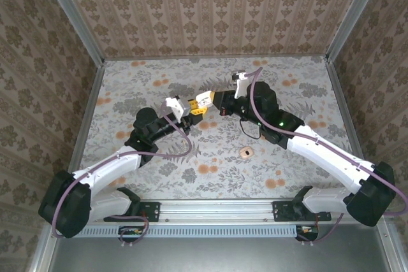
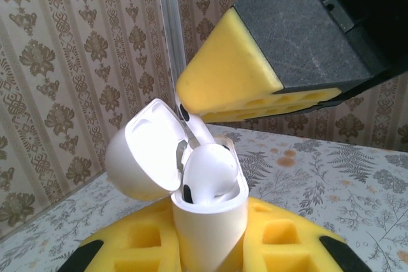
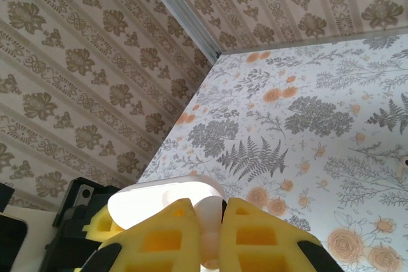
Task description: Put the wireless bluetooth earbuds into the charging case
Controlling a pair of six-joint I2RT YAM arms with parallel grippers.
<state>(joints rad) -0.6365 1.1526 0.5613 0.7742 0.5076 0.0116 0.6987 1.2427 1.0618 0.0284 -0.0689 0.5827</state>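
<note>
The white charging case (image 2: pixel 210 221) stands upright between yellow foam fingers (image 2: pixel 143 240), with my left gripper (image 2: pixel 210 250) shut on its body. Its lid (image 2: pixel 140 157) hangs open to the left. One earbud (image 2: pixel 210 170) sits in the case's mouth. My right gripper (image 3: pixel 213 211) is shut on the second earbud (image 3: pixel 213 221) and holds it right above the case; its stem (image 2: pixel 199 128) reaches down behind the first earbud. The open case lid (image 3: pixel 159 199) lies just beyond my right fingers. Over the table's middle, the left gripper (image 1: pixel 189 107) and right gripper (image 1: pixel 204 105) meet tip to tip.
A round pinkish-tan disc (image 1: pixel 246 152) with a dark centre lies on the floral table (image 1: pixel 210 170), nearer than the grippers and to their right. Patterned walls (image 1: pixel 210 11) with metal corner posts close in the table on three sides.
</note>
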